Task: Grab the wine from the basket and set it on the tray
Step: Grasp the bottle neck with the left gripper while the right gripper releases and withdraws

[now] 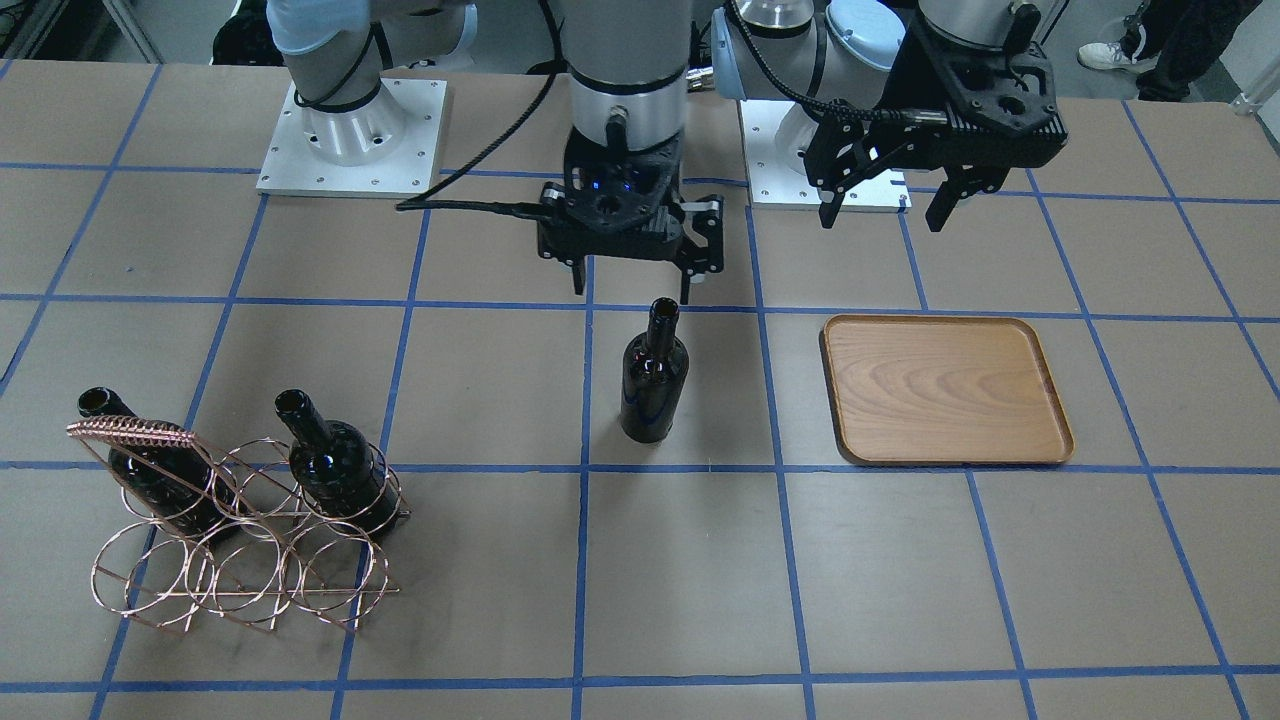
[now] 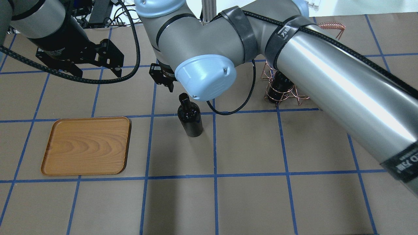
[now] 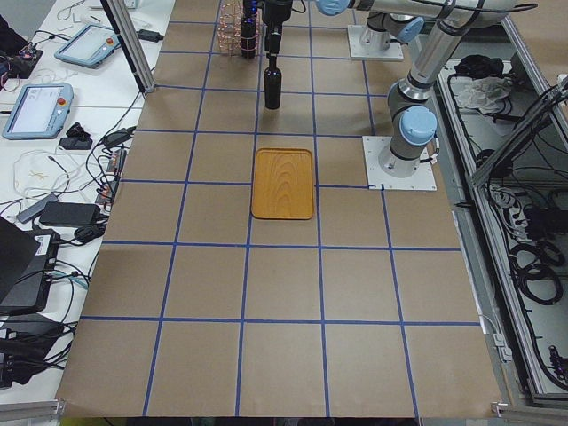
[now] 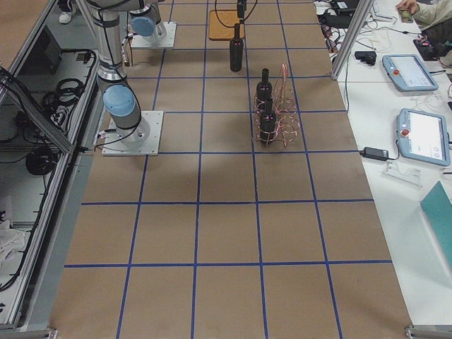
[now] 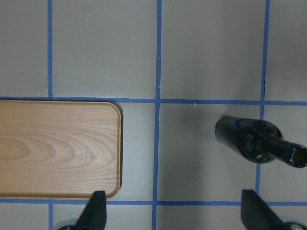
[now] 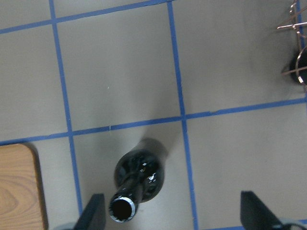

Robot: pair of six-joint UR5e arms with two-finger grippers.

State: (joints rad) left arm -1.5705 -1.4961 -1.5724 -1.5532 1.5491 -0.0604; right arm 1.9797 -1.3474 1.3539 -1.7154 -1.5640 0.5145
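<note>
One dark wine bottle (image 1: 654, 375) stands upright on the table between the basket and the tray, and also shows in the overhead view (image 2: 190, 116). My right gripper (image 1: 633, 290) is open just above and behind its neck, not holding it. In the right wrist view the bottle (image 6: 136, 184) sits near one of the fingers (image 6: 93, 213). My left gripper (image 1: 884, 222) is open and empty, up behind the wooden tray (image 1: 945, 390). The tray holds nothing. The copper wire basket (image 1: 240, 520) holds two more bottles (image 1: 335, 460).
The two arm base plates (image 1: 350, 140) are at the robot's side of the table. My right arm's wrist partly hides its gripper in the overhead view. Benches with tablets (image 4: 424, 134) lie beyond the table's far edge.
</note>
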